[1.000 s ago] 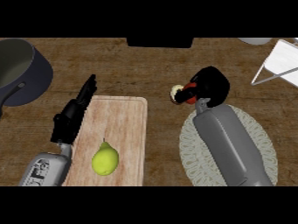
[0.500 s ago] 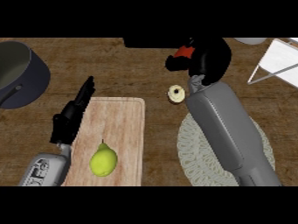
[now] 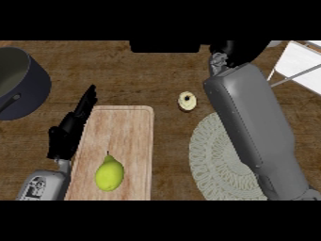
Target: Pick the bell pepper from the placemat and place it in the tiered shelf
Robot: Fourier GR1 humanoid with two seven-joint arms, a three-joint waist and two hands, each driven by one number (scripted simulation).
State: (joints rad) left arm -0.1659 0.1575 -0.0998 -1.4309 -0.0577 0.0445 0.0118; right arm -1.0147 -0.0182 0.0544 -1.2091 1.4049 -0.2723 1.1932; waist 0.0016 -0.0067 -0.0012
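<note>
The right robot hand (image 3: 225, 51) is cut off at one o'clock; its grasp and the bell pepper cannot be made out. The tiered shelf (image 3: 308, 63) at two o'clock could be struck. The left robot hand (image 3: 71, 129) lies open.

Two grey forearms, smooth and rounded, the right one (image 3: 253, 132) broad and long with a paler sheen along its edge. Black hands: left hand (image 3: 71, 129) slim, dark and glossy; right hand (image 3: 227, 52) mostly hidden. Small dark markings printed behind the left hand.
</note>
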